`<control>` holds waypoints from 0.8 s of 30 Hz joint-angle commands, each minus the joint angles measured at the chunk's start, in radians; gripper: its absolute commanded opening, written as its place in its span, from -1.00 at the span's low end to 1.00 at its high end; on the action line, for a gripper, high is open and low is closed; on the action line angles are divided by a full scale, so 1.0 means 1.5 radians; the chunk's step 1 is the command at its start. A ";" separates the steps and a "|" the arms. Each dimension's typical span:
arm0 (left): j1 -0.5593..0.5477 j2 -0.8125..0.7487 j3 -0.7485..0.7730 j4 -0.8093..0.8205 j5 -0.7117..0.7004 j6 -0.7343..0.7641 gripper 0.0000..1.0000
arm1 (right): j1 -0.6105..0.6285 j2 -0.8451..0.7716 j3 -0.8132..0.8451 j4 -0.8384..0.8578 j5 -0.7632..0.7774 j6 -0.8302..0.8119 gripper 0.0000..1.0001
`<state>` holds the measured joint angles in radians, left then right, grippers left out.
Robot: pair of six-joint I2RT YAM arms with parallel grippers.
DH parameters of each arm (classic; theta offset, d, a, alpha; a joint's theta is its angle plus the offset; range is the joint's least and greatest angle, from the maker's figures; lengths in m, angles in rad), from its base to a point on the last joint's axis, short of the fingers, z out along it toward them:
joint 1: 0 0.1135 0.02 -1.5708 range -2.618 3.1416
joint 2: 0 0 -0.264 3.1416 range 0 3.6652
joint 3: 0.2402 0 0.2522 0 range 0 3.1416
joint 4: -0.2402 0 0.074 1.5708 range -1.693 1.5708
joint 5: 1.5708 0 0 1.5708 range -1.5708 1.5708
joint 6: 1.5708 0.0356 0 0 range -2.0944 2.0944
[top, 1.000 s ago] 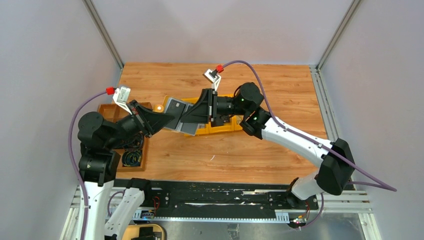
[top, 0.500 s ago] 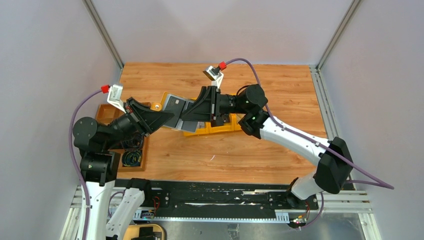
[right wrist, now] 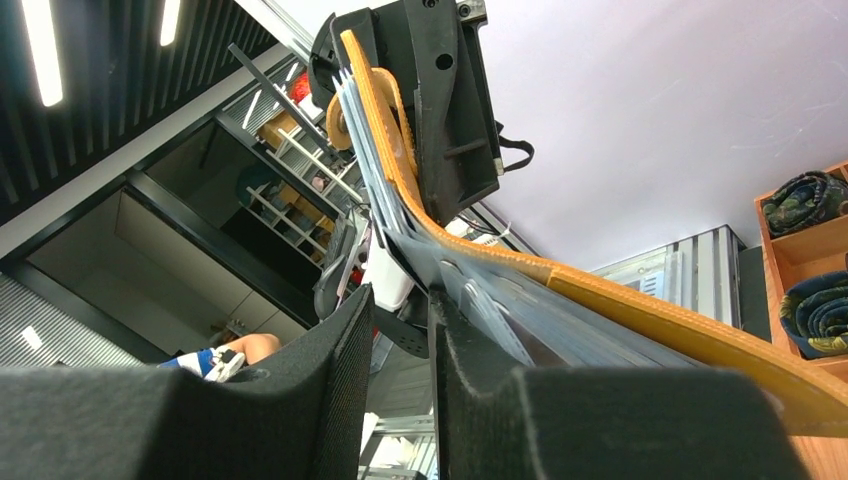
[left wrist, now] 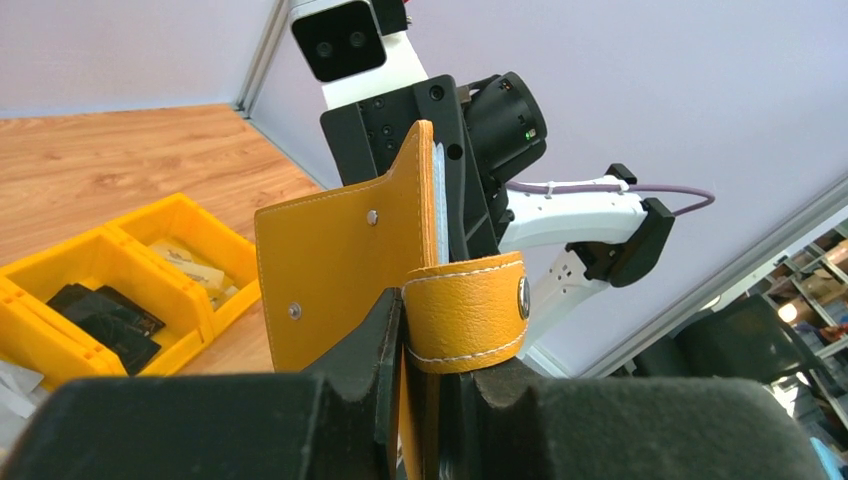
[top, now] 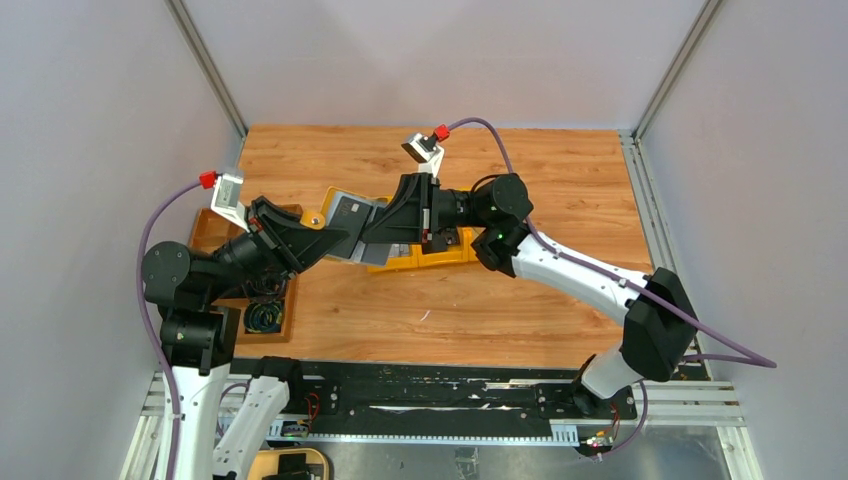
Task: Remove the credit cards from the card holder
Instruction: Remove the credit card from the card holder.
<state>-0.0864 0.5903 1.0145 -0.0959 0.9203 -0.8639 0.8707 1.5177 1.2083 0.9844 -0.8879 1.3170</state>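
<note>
A wooden table (top: 520, 300) stands between pale grey walls, and the work goes on in the air above its left half. The card holder (top: 348, 213) is held off the surface between the two arms, unfolded, with its grey lining turned up toward the overhead camera. In the left wrist view its mustard outside (left wrist: 330, 265) faces the lens, showing two small rivets. A short strap (left wrist: 465, 312) with a silver snap curls over beside it.

The cards (right wrist: 385, 190) show as thin pale edges stacked against the yellow leather. They seem to sit in their pockets, and no card is seen free of the holder. By that reading the holder is open and braced, but the removal itself is not yet done. Each card remains to be drawn out and set down.

The left gripper (left wrist: 405, 345) is clamped on the holder's lower edge, beside the strap, and holds it upright. The right gripper (right wrist: 428, 320) meets the holder from the opposite side, its jaws nearly together on the grey inner layers. Whether they pinch a card alone or the pocket with it cannot be told.

Below and behind the holder lies a yellow bin (top: 448, 258) with dark items in its compartments. A brown tray (top: 212, 226) with coiled things sits near the left arm.
</note>
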 commanded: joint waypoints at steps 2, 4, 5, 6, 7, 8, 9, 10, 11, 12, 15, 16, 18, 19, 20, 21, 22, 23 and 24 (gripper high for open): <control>-0.017 -0.016 -0.005 -0.025 0.125 0.016 -0.60 | 0.007 0.019 0.004 0.046 0.100 -0.002 -0.48; -0.017 -0.016 0.000 -0.047 0.124 0.033 -0.57 | 0.008 0.021 0.011 0.048 0.111 -0.008 -0.57; -0.017 -0.017 0.000 -0.053 0.124 0.037 -0.54 | 0.009 0.021 0.013 0.048 0.118 -0.014 -0.59; -0.017 -0.018 0.001 -0.059 0.123 0.043 -0.53 | 0.011 0.019 0.017 0.044 0.122 -0.022 -0.63; -0.017 -0.019 0.001 -0.063 0.120 0.046 -0.51 | 0.012 0.018 0.021 0.035 0.124 -0.031 -0.66; -0.017 -0.020 0.002 -0.068 0.115 0.052 -0.48 | 0.015 0.017 0.027 0.022 0.124 -0.046 -0.68; -0.017 -0.021 0.004 -0.072 0.112 0.056 -0.44 | 0.017 0.016 0.030 0.004 0.124 -0.054 -0.72; -0.017 -0.021 0.005 -0.075 0.111 0.060 -0.39 | 0.020 0.013 0.032 -0.009 0.126 -0.066 -0.74; -0.017 -0.021 0.006 -0.075 0.111 0.060 -0.37 | 0.022 0.011 0.032 -0.017 0.128 -0.078 -0.76; -0.017 -0.020 0.006 -0.075 0.109 0.059 -0.34 | 0.024 0.008 0.031 -0.026 0.131 -0.087 -0.79; -0.017 -0.018 0.007 -0.072 0.107 0.052 -0.27 | 0.029 -0.002 0.029 -0.047 0.137 -0.111 -0.91; -0.017 -0.017 0.009 -0.071 0.106 0.050 -0.27 | 0.030 -0.007 0.028 -0.057 0.139 -0.120 -0.95; -0.017 -0.013 0.016 -0.071 0.103 0.045 -0.27 | 0.031 -0.023 0.020 -0.072 0.145 -0.138 -1.00; -0.017 -0.012 0.018 -0.069 0.099 0.042 -0.28 | 0.031 -0.029 0.014 -0.076 0.146 -0.145 -1.00; -0.017 -0.011 0.022 -0.067 0.096 0.038 -0.32 | 0.031 -0.036 0.006 -0.082 0.147 -0.154 -1.00; -0.017 -0.009 0.024 -0.065 0.093 0.034 -0.36 | 0.031 -0.042 0.000 -0.085 0.147 -0.159 -1.00; -0.017 -0.009 0.025 -0.057 0.091 0.026 -0.41 | 0.031 -0.048 -0.007 -0.086 0.147 -0.161 -1.00; -0.017 -0.008 0.025 -0.047 0.090 0.016 -0.45 | 0.031 -0.053 -0.014 -0.086 0.147 -0.163 -1.00; -0.017 -0.007 0.025 -0.038 0.090 0.008 -0.48 | 0.031 -0.059 -0.021 -0.086 0.146 -0.166 -1.00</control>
<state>-0.0875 0.5762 1.0309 -0.1577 0.9386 -0.7803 0.9035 1.4811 1.1969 0.8391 -0.7853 1.1313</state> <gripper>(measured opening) 0.302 0.005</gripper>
